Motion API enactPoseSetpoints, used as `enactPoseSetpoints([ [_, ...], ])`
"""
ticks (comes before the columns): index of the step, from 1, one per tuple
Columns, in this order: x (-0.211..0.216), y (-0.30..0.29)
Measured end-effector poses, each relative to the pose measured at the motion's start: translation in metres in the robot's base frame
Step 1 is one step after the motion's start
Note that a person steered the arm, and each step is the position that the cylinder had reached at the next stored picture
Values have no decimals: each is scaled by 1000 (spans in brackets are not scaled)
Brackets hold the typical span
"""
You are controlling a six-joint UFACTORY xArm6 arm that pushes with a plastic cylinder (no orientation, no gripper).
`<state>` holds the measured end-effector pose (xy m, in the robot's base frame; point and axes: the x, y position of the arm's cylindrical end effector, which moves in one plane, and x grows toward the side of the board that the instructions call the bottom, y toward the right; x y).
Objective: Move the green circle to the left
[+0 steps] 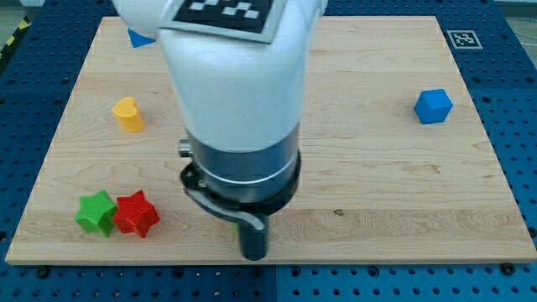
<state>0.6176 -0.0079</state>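
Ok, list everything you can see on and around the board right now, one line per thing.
green star: one, green, the view's lower left, touching the red star
red star: one, red, lower left, just right of the green star
yellow block: one, yellow, left side, above the stars; shape unclear
blue cube: one, blue, right side
blue block: one, blue, top left, partly hidden by the arm; shape unclear
board: one, light wood, fills most of the view
base: one, blue with holes, around the board
marker: one, black and white, board's top right corner
green circle: one, green, bottom centre, mostly hidden behind my tip
arm: one, white and dark, centre, hides the board behind it
my tip: one, dark, bottom centre, right of the red star, right at the green circle
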Motion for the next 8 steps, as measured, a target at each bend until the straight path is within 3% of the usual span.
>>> enactPoseSetpoints([
  [1, 0, 48],
  [2, -7, 49],
  [3, -31, 30],
  [8, -20, -39],
])
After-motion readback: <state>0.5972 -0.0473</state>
